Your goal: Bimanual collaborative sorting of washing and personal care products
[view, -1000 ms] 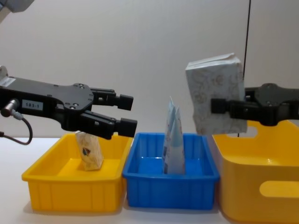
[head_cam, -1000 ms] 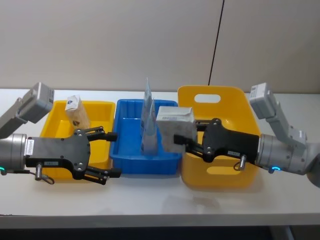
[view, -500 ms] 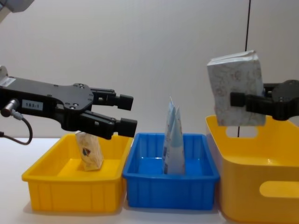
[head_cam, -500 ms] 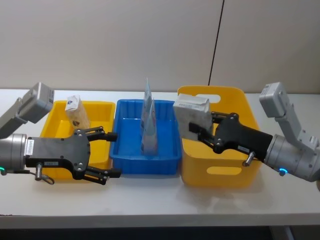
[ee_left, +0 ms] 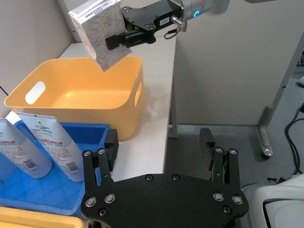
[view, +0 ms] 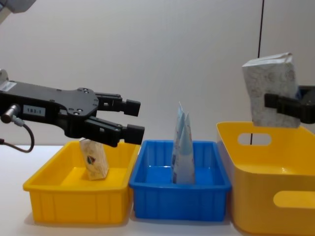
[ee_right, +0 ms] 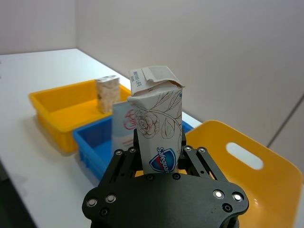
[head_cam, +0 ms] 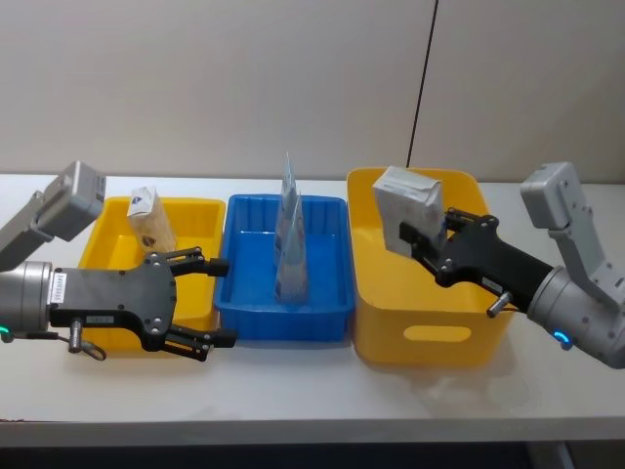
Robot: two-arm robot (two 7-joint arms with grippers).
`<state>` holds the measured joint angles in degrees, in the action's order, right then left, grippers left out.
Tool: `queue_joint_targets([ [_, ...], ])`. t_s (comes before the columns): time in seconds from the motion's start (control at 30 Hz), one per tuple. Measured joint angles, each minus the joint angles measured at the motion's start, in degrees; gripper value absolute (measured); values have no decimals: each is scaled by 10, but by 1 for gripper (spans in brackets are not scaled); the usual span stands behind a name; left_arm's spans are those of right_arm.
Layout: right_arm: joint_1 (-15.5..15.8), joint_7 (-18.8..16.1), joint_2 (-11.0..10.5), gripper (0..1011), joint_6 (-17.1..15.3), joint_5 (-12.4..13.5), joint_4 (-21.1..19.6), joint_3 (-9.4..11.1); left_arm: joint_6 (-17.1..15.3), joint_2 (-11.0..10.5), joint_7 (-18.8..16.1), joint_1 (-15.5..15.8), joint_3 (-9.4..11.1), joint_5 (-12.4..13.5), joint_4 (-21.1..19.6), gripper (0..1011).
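Observation:
The large cream patterned block pack (head_cam: 410, 208) hangs tilted above the big yellow handled bin (head_cam: 430, 332), with my right gripper (head_cam: 422, 237) shut on its lower part; in the right wrist view the pack (ee_right: 159, 126) stands between the fingers. From the chest view the pack (view: 269, 91) is well above the bin's rim (view: 266, 129). Two tall pale blue-white pouches (head_cam: 289, 244) stand in the blue bin (head_cam: 249, 293). A small beige pack (head_cam: 148, 220) stands in the low yellow bin (head_cam: 107, 234). My left gripper (head_cam: 219, 303) hovers open and empty at that bin's front right corner.
The three bins sit side by side on the white table, close to a plain wall. The table's front strip (head_cam: 322, 391) lies bare before them. In the left wrist view the table's edge (ee_left: 166, 128) drops to the floor beyond the big yellow bin.
My right gripper has carried the cream pack rightward from over the blue bin's edge to above the big yellow bin, tilting it. The left arm has stayed still.

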<state>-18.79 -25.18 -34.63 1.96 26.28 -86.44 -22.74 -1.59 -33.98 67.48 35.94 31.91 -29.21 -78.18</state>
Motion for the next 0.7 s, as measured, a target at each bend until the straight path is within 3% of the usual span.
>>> queue_joint_targets([
  [0.7, 59, 183, 26, 337, -38, -66, -35, 42, 0, 0, 0, 0, 0, 0, 0, 1001],
])
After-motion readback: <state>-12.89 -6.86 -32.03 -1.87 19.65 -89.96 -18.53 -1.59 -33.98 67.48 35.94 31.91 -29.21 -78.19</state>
